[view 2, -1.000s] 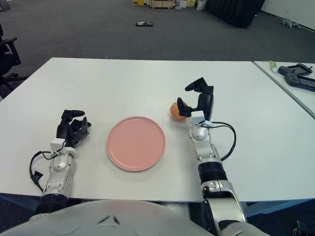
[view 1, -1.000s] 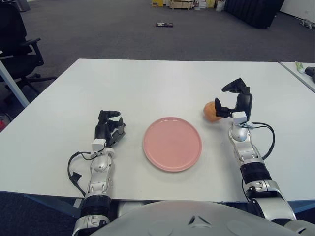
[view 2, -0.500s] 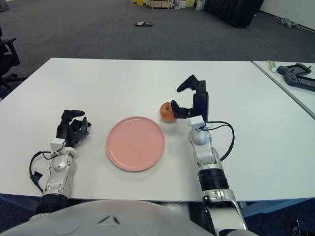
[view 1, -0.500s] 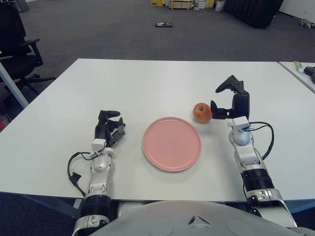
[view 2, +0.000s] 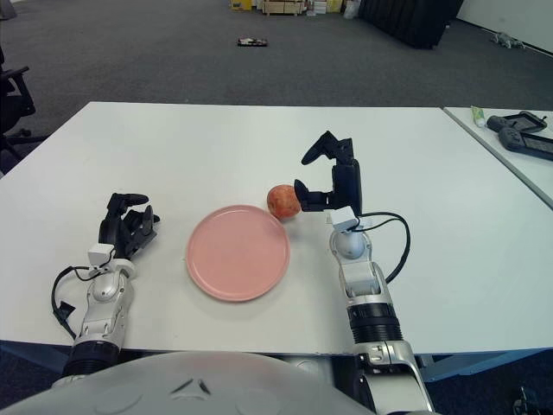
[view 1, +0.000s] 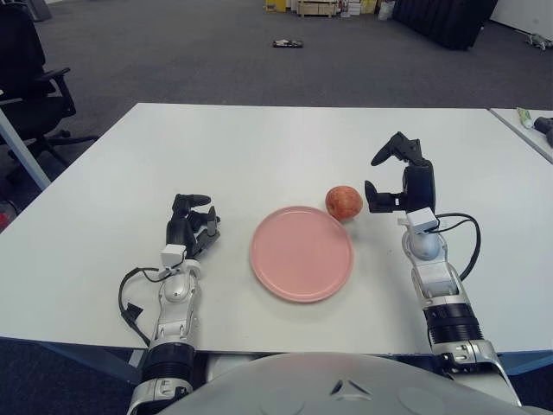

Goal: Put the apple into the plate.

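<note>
The apple (view 1: 344, 202) now sits nearer the plate (view 1: 301, 253), at its far right rim; the right hand (view 1: 397, 177), fingers spread, follows beside it.

white table (view 1: 259, 147) on grey carpet; black office chair (view 1: 30, 78) at far left, a second table (view 2: 510, 147) at right holding dark devices (view 2: 523, 130).

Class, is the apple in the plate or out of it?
Out. The apple sits on the table at the plate's far right rim, just left of the right hand.
</note>
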`<act>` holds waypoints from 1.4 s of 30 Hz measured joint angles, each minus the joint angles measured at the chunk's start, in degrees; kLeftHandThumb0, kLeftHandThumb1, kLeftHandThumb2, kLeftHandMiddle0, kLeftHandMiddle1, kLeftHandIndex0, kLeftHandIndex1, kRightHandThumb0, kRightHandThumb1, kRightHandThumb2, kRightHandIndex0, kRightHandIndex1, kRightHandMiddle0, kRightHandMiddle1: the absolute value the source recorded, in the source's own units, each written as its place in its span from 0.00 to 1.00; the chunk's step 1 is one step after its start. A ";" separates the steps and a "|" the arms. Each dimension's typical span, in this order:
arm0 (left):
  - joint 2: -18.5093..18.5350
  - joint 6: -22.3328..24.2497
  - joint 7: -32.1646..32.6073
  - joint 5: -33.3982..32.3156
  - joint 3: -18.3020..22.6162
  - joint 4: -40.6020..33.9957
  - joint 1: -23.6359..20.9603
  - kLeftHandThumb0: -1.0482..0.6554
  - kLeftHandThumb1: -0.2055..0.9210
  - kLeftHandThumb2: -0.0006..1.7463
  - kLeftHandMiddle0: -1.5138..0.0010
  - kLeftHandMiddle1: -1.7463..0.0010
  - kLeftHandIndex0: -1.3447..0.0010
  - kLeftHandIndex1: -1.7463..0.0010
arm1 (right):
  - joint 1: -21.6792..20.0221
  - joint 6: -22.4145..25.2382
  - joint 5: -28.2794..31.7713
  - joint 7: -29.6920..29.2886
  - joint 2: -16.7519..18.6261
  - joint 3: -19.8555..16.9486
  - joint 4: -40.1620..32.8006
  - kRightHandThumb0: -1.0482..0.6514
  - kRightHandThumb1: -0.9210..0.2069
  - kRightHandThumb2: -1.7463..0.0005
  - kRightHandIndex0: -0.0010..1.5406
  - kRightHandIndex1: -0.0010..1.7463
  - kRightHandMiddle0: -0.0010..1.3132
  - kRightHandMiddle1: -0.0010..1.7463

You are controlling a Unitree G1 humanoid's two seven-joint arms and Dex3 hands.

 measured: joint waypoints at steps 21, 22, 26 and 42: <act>0.01 -0.08 0.00 0.04 0.01 0.03 0.01 0.40 0.83 0.46 0.62 0.11 0.77 0.00 | 2.61 14.92 -8.33 6.50 -3.25 2.05 -5.01 0.02 0.21 0.68 0.00 0.02 0.00 0.03; 0.02 -0.10 0.00 0.03 0.02 0.05 0.01 0.40 0.83 0.45 0.62 0.11 0.77 0.00 | 2.68 15.67 -8.77 6.77 -3.39 2.26 -5.44 0.02 0.19 0.71 0.00 0.01 0.00 0.02; 0.03 -0.10 0.00 0.01 0.03 0.05 0.01 0.40 0.84 0.45 0.62 0.12 0.77 0.00 | 2.92 18.35 -10.18 8.71 -4.00 3.10 -7.20 0.00 0.15 0.76 0.00 0.00 0.00 0.00; 0.02 -0.09 0.00 -0.08 0.03 0.05 0.01 0.40 0.85 0.44 0.62 0.12 0.78 0.00 | 2.96 22.40 -10.21 14.15 -4.68 4.53 -8.07 0.01 0.14 0.84 0.00 0.00 0.00 0.00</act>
